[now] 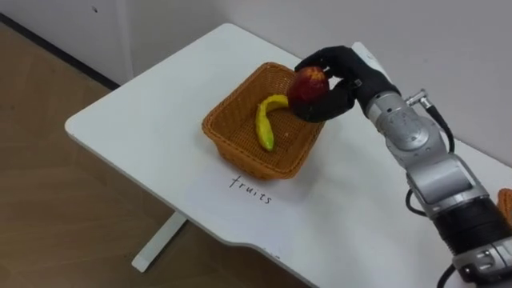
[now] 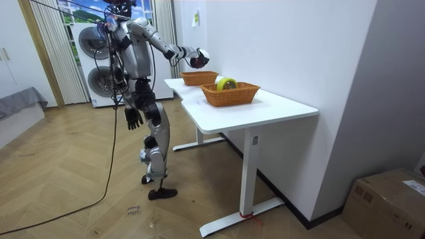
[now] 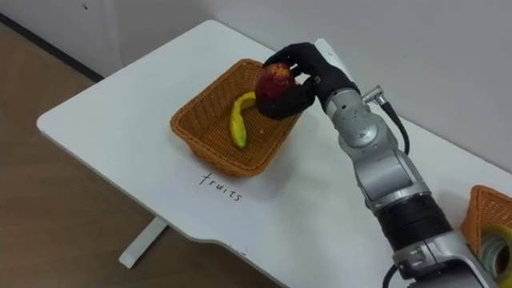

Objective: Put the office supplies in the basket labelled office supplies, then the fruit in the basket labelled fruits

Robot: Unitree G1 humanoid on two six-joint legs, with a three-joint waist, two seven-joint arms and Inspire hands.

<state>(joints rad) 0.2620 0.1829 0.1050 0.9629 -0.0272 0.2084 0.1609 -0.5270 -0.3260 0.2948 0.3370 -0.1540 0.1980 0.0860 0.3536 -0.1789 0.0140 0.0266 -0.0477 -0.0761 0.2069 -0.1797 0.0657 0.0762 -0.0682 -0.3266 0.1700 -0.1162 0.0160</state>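
My right hand [image 1: 346, 67] is shut on a red apple [image 1: 308, 85] and holds it just above the far right corner of a woven fruit basket [image 1: 218, 133]. A yellow banana [image 1: 265, 121] lies inside that basket. In the right eye view the apple [image 3: 274, 80] hangs over the basket's [image 3: 187, 133] back rim. A second woven basket [image 3: 483, 214] at the table's right end holds a yellow-green roll [image 3: 501, 239]. In the room view my left hand [image 2: 133, 118] hangs relaxed by my hip, away from the table.
The white table [image 1: 144, 112] bears a handwritten label [image 1: 250, 190] in front of the fruit basket. Its left and front edges drop to the wooden floor. A wall runs close behind the table. A cardboard box [image 2: 388, 199] stands at the room view's lower right.
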